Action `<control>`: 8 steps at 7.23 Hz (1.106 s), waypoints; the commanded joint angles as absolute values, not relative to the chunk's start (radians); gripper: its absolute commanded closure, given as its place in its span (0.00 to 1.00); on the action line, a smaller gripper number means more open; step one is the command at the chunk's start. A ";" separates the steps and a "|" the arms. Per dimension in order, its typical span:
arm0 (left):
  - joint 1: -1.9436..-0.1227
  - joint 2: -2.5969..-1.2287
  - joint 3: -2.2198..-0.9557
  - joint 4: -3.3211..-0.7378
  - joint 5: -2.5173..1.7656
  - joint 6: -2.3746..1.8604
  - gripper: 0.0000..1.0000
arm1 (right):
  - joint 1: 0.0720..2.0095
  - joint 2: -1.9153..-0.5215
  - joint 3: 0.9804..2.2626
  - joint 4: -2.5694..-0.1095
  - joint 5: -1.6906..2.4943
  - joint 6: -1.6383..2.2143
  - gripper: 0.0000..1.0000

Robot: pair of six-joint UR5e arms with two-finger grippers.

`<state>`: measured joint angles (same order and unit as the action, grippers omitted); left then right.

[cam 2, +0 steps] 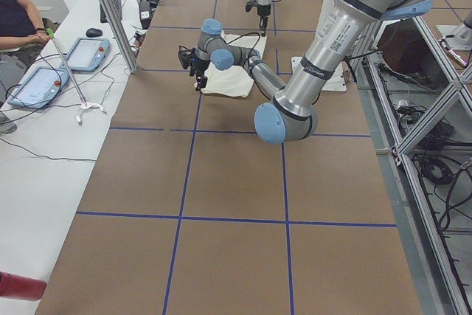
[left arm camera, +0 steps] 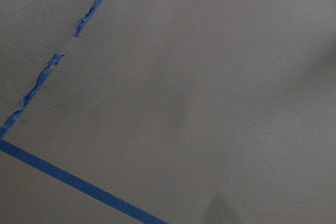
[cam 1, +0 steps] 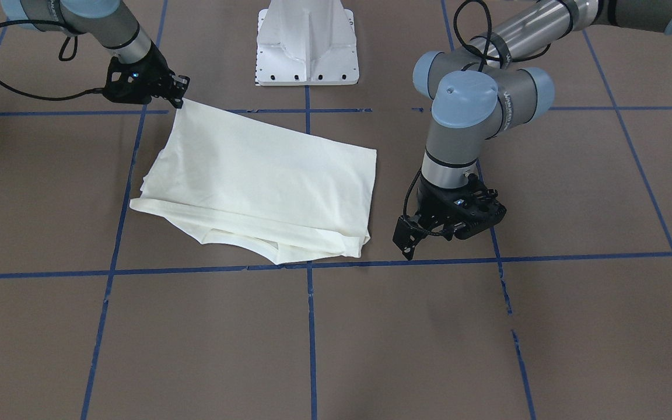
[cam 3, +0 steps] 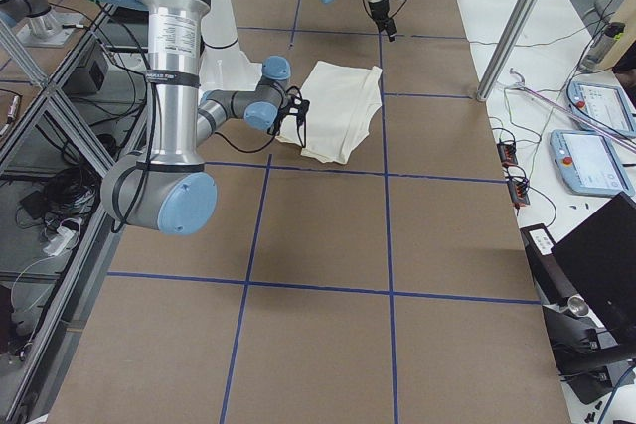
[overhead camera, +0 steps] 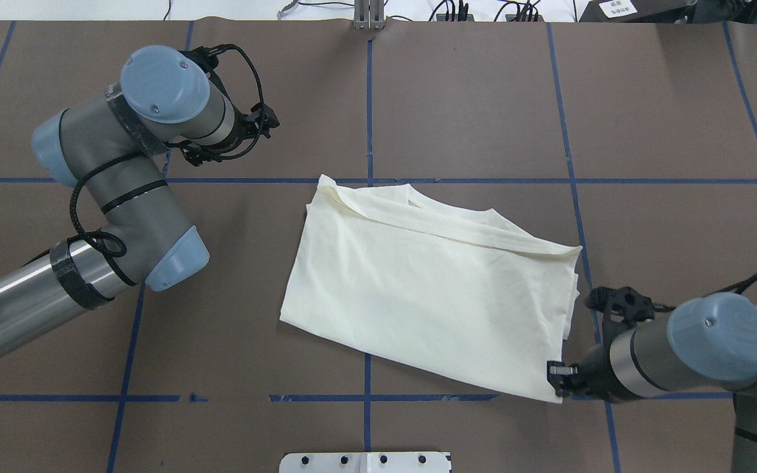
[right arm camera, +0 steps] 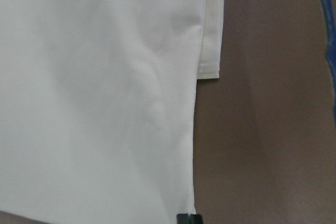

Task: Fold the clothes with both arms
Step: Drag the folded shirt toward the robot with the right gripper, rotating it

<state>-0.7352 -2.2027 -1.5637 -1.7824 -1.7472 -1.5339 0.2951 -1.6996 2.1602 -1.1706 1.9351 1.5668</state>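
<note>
The right gripper (cam 1: 179, 100) is pinched on one corner of the cream T-shirt (overhead camera: 431, 289), the corner nearest the robot on its right, and that corner rises a little toward the fingers while the rest of the cloth lies flat. The left gripper (cam 1: 410, 245) hangs low just off the shirt's far left corner, apart from the fabric; its fingers are spread wide open. The shirt sits mid-table, already doubled into a rough rectangle, plain side up, neckline at the far edge, no print showing. To do the next fold well, the left gripper likely needs a matching hold on its own corner, taking every layer at once — the stacked edges there are uneven. Both corners should then rise together and level, the edge between them kept taut, so the cloth travels over without skewing or dragging on the brown table (cam 1: 575, 326) and its blue tape lines (cam 1: 311, 326). No container shows in any view.
</note>
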 commanded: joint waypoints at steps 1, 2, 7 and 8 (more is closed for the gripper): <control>-0.724 -2.203 -1.569 -1.784 -1.747 -1.536 0.00 | 0.142 -1.764 2.207 -1.170 1.934 1.613 1.00; -0.718 -2.203 -1.589 -1.783 -1.749 -1.536 0.00 | 0.120 -1.761 2.229 -1.166 1.933 1.617 0.02; -0.483 -2.077 -1.799 -1.787 -1.852 -1.833 0.11 | 0.443 -1.628 2.273 -1.164 1.916 1.618 0.00; -0.401 -2.074 -1.799 -1.789 -1.845 -1.941 0.18 | 0.478 -1.611 2.266 -1.164 1.914 1.618 0.00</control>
